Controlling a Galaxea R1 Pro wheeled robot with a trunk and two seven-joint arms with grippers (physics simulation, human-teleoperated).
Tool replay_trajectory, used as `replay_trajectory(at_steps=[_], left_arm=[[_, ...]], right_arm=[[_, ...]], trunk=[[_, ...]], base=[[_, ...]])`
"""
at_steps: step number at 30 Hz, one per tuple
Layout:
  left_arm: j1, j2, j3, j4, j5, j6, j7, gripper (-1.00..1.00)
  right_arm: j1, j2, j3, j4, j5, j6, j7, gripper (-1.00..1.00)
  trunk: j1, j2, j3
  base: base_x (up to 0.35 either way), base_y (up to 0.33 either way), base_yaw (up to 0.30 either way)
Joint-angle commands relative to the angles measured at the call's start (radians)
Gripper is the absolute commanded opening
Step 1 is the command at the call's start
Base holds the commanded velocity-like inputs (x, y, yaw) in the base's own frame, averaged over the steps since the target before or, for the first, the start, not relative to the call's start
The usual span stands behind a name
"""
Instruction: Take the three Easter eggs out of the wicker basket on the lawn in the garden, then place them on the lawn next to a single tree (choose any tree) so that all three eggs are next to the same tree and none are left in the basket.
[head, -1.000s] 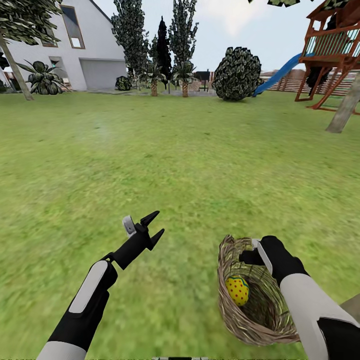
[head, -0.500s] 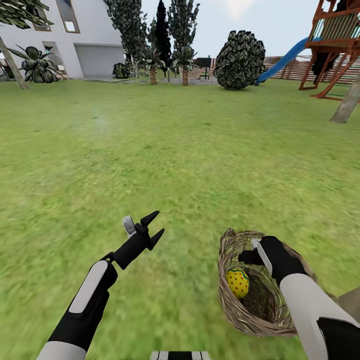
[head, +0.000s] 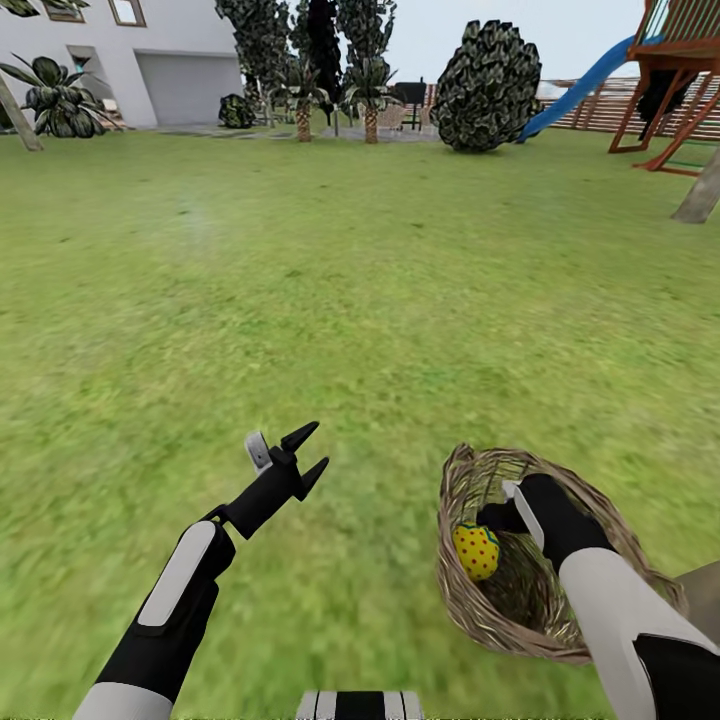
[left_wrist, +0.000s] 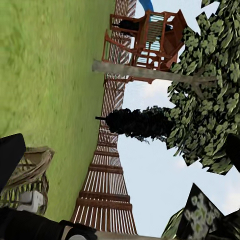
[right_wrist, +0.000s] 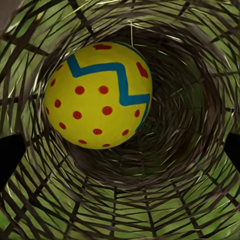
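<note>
The wicker basket (head: 462, 610) is tipped on its side at the lower right of the head view, over the lawn (head: 350, 280), with its mouth towards me. One yellow Easter egg (head: 476, 551) with red dots lies inside. My right gripper (head: 503, 516) reaches into the basket mouth. In the right wrist view the egg (right_wrist: 98, 95) sits deep in the weave (right_wrist: 190, 150), and the fingers stand wide apart at the picture's edges, pinching nothing. My left gripper (head: 311, 452) hangs open over bare grass. A pale grey tree trunk (head: 700, 192) leans at the far right.
A wooden play tower with a blue slide (head: 680, 70) stands far right beside a slatted fence. A round dark bush (head: 488, 88), short palms (head: 370, 105) and a white house (head: 150, 60) line the far edge. Another trunk (head: 18, 125) leans at the far left.
The whole view has shifted, with the far garden sliding up the picture as I move. The basket stays at my right hand, rocking a little. The egg has rolled slightly. Both arms keep their pose.
</note>
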Motion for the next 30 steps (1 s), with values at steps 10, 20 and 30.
replay_trajectory(at_steps=[10, 20, 30], left_arm=[[-0.001, 0.0, 0.001, 0.001, 0.003, 0.003, -0.001, 1.0], [0.0, 0.0, 0.001, 0.001, 0.003, 0.003, -0.001, 1.0], [-0.001, -0.001, 0.001, 0.001, 0.004, 0.004, -0.001, 1.0]], right_arm=[[0.0, -0.001, -0.005, -0.001, 0.007, 0.0, 0.008, 1.0], [-0.001, 0.0, -0.051, -0.004, -0.01, -0.001, 0.005, 1.0], [-0.001, 0.003, -0.163, -0.02, -0.015, -0.001, -0.002, 1.0]], trunk=[[0.004, -0.003, -0.04], [0.009, -0.005, -0.078], [0.01, -0.005, -0.086]], base=[[0.0, 0.0, 0.0], [0.0, 0.0, 0.0], [0.0, 0.0, 0.0]])
